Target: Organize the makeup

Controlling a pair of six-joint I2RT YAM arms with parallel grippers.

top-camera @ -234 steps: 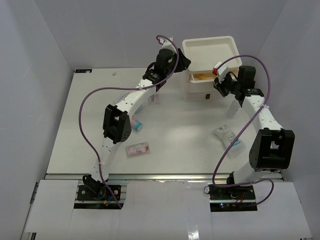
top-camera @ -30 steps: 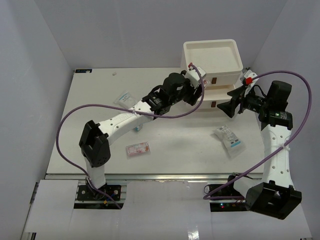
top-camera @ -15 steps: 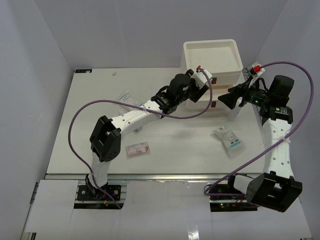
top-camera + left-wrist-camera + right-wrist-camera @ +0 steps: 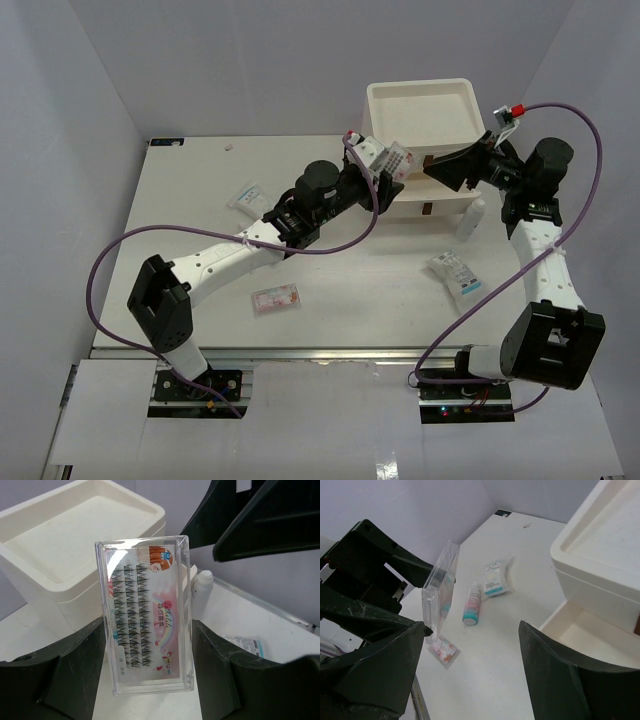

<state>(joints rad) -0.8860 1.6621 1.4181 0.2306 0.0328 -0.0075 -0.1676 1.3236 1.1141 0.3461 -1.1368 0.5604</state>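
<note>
Lash case (image 4: 145,615) has come away from the front of the white drawer box (image 4: 418,105) since half a second ago. Your left claw (image 4: 388,165) now carries it a little further left, off the box's left corner, and the left elbow has swung out toward the left side of the tabletop (image 4: 350,300). Your right claw (image 4: 447,172) sits higher in the overhead view than it did, in front of the box's upper part, above the open drawer (image 4: 582,630).

The card inside the lash case shows a cartoon girl's head, a rainbow and rows of black lashes. Its line of script and small print are too fine for you to read.

The case stands upright with its long axis vertical and its printed face toward the left wrist camera. From the right wrist it is seen edge-on. The left claw grips it by its two long edges. The right claw gapes wide with nothing between its fingers.

On the tabletop lie a pink tube with teal cap (image 4: 471,605), a printed packet (image 4: 495,577) just beyond it, a pink sachet (image 4: 275,298) and blue-and-white packets (image 4: 460,275). A white bottle (image 4: 470,218) stands by the box
</note>
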